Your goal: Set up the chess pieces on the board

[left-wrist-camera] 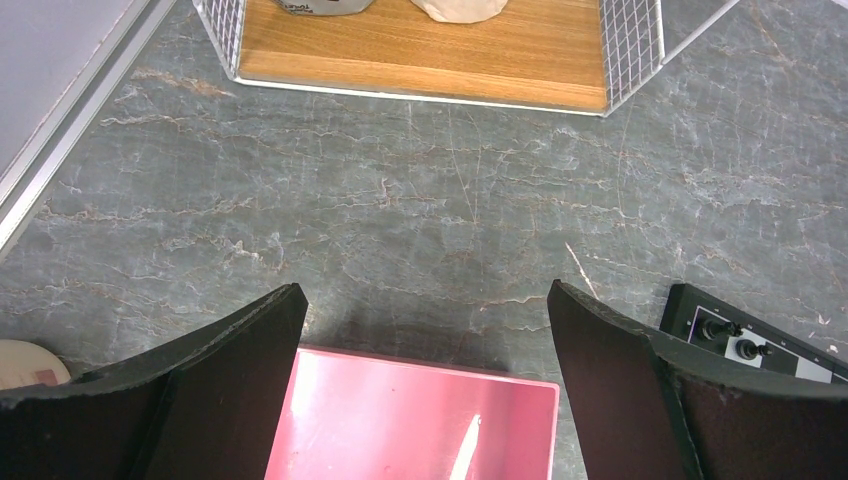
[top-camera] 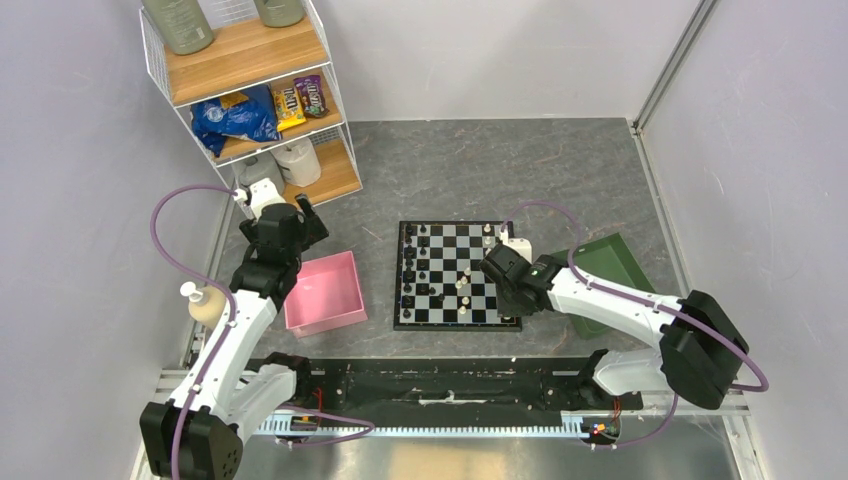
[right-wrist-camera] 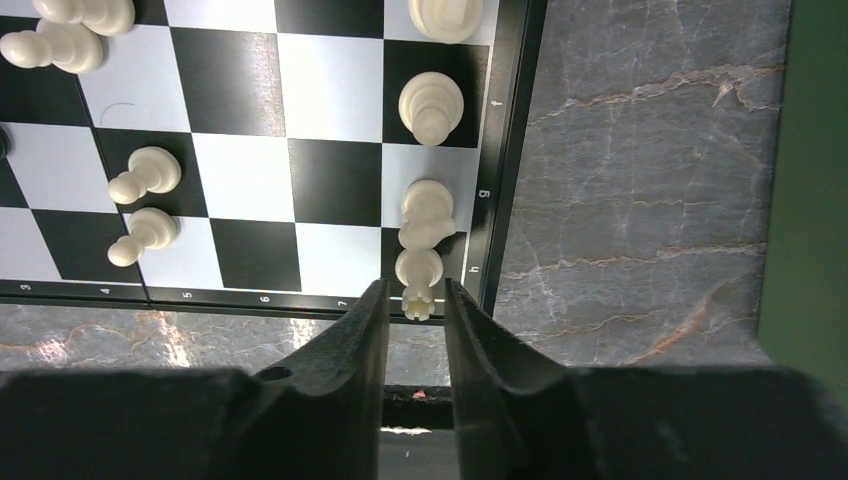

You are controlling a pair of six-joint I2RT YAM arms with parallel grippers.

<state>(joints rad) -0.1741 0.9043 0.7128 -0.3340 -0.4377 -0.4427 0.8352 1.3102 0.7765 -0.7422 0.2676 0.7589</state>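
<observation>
The chequered board lies mid-table. Black chess pieces stand along its left columns and white pieces near its middle and right. My right gripper hangs low over the board's near right corner. Its fingers are slightly apart, straddling a white rook that stands upright on the corner square beside a white knight. Small gaps show on both sides. My left gripper is wide open and empty above the far edge of the pink tray. The board's corner with two black pieces shows at its right.
A wire-and-wood shelf with snack bags and bottles stands at the back left. A soap bottle sits left of the pink tray. A green tray lies right of the board, behind my right arm. White pawns stand on nearby squares.
</observation>
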